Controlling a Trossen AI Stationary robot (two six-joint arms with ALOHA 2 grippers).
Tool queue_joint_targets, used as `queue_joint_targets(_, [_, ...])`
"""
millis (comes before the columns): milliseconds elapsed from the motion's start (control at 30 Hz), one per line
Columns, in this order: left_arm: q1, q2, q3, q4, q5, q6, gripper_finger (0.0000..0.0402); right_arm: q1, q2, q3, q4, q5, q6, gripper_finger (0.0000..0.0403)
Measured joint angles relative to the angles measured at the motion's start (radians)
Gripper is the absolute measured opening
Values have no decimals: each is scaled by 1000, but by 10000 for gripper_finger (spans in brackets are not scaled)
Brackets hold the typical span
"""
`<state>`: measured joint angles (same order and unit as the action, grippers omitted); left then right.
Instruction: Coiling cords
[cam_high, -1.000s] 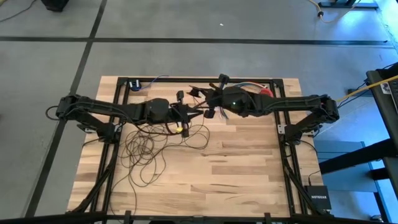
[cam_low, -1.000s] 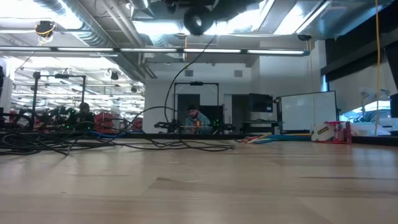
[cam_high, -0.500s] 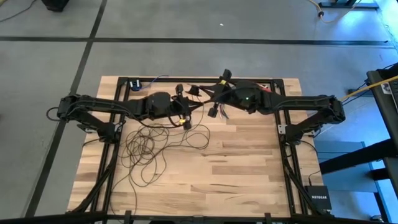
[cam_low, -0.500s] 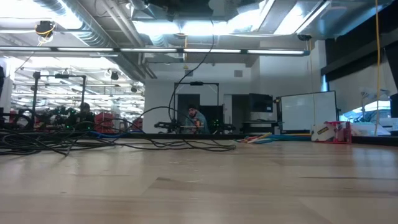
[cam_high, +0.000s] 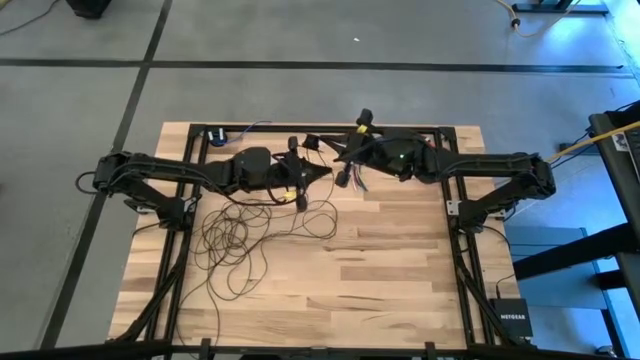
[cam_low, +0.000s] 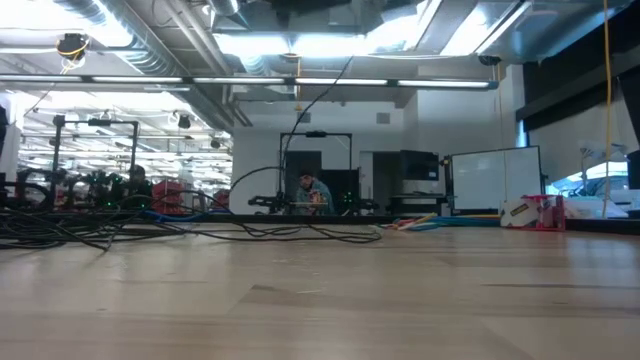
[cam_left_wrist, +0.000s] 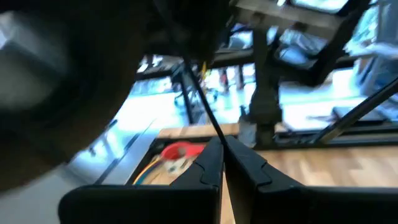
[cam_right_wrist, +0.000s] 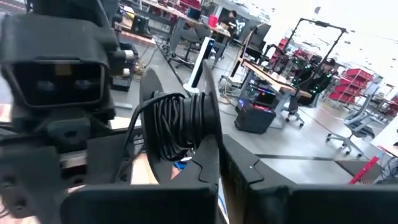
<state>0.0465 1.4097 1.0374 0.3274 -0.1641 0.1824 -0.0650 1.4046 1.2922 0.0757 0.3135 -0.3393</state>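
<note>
High view first: both arms are reaching in toward the middle of the far half of the counter. My left hand and right hand sit close together, tips almost facing. The cords mostly lie as a loose tangle of loops on the counter, on the near side of the left hand, with a strand running up to where the 2 hands meet. So the slack lies toward the left arm's side, and that arm is clearly the nearer one to feed it.

Low view: just the wire lying flat along the far edge, plus 1 strand rising to the hands, which are out of frame above.

Left wrist view: left hand is pinched shut on the thin strand, which runs straight away from the fingertips.

Right wrist view: right hand is clamped too, with a tidy dark bundle of wound turns sitting just past its fingers, beside the other arm's wrist.
</note>
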Motion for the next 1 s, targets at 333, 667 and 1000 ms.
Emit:
queue_joint_targets(333, [41,69,2,98,-15,1,3,-1,6,-1,57,-60,25,3])
queue_joint_targets(667, [67,77,5,-40,-155,93,3,-2,-20,-3,3,-53,19,3])
queue_joint_targets(1000, [64,79,3,-152,-291,158,3,0,-92,-3,-168,9,-3,3])
